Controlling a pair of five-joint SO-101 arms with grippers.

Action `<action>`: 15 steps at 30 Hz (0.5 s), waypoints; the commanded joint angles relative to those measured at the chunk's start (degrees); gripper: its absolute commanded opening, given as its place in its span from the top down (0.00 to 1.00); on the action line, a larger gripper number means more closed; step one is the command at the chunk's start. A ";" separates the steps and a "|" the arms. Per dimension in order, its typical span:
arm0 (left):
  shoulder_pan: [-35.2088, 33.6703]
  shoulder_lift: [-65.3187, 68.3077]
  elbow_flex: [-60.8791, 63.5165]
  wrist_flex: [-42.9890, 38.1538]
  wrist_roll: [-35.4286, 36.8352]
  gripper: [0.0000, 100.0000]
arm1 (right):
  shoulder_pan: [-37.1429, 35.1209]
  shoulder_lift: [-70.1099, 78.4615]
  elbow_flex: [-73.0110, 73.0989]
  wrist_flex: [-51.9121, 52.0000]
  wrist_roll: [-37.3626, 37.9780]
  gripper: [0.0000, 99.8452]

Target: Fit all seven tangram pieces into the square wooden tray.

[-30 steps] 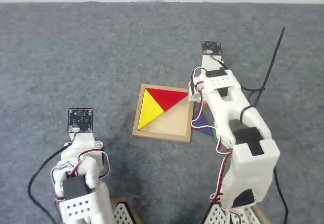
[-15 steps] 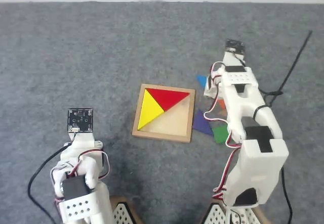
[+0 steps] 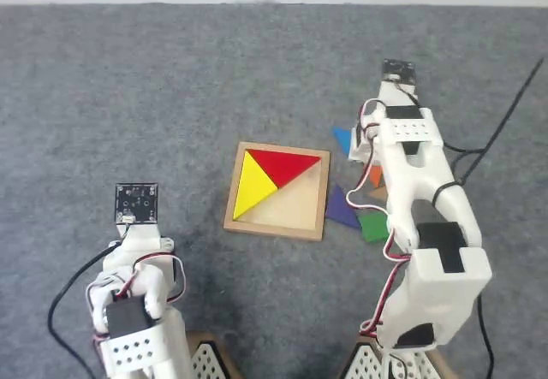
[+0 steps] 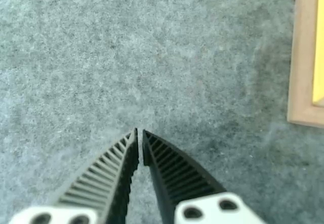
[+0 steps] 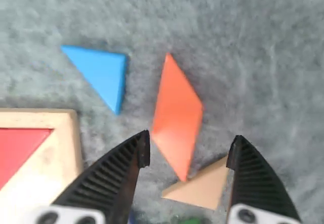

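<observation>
Right gripper (image 5: 191, 142) is wide open and empty above the grey carpet (image 4: 152, 42). The orange parallelogram (image 5: 177, 115) lies between its 2 fingertips, with a blue triangle (image 5: 101, 71) and a tan triangle (image 5: 202, 187) just beside that piece. Left gripper (image 4: 140, 133) is closed on nothing, over carpet beside the square wooden tray (image 3: 276, 230), which holds 2 pieces: red triangle (image 3: 282, 165) and yellow triangle (image 3: 250, 189).

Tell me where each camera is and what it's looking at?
High view: fixed overhead, looking down on the tray, left arm and right arm.
Left wrist view: on the left arm, facing the grey mat and tray edge; its shut jaws show.
Right wrist view: on the right arm, facing the orange piece and blue triangle; its open jaws show.
Shared: all three show the tray.
</observation>
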 commanded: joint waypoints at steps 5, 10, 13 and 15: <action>-0.18 -1.05 -0.48 0.26 -0.53 0.98 | -4.88 -1.36 -2.73 -2.51 3.25 0.75; -0.18 -1.05 -0.48 0.26 -0.53 0.98 | -4.88 -0.04 -2.64 -2.95 3.25 0.75; -0.18 -1.05 -0.48 0.26 -0.53 0.98 | -3.65 1.98 -2.64 -3.91 3.25 0.75; -0.18 -1.05 -0.48 0.26 -0.53 0.98 | -3.30 3.12 -2.81 -4.09 3.34 0.75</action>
